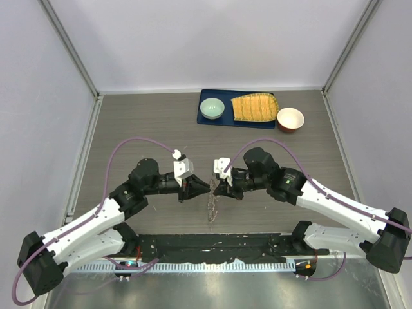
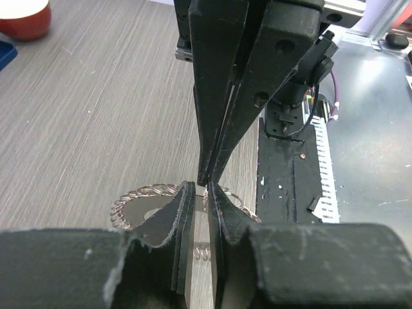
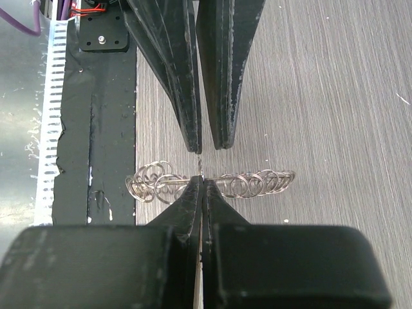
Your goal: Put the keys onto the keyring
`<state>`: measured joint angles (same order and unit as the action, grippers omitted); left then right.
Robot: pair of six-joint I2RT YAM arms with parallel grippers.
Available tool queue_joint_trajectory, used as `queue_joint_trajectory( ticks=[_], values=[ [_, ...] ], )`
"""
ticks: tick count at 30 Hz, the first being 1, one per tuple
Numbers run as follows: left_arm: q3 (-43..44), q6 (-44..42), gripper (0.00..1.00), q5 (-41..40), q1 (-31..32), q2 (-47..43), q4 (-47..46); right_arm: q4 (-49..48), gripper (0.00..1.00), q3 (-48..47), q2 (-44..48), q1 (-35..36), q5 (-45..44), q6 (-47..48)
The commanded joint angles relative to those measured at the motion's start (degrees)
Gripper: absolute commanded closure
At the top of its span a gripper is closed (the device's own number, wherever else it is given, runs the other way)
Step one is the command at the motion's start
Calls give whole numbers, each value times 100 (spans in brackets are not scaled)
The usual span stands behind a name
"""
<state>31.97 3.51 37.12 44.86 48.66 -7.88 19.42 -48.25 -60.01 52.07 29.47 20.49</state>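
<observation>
Right gripper [image 3: 202, 183] tight on keyring [image 3: 252, 184]

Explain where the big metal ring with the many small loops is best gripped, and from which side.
Grip the plain band of the ring, not its loose loops. In the right wrist view it shows edge-on and thin, with loops crowded towards both ends and a barer stretch near the middle. Fingers would probably hold best coming at that edge and closing across the two flat faces there.

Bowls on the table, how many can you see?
2. A pale green bowl sits on the left part of the blue tray; a red bowl stands off the tray, by its right end.
</observation>
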Motion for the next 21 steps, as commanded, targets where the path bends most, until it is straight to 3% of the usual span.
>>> queue_joint_trajectory(
  ticks=[1,21],
  values=[
    [161,-78,83,101,-21,239,-12,-246,99,-264,156,40,76,34],
    [398,133,79,805,-13,829,-12,-298,99,-203,191,57,-21,25]
  ],
)
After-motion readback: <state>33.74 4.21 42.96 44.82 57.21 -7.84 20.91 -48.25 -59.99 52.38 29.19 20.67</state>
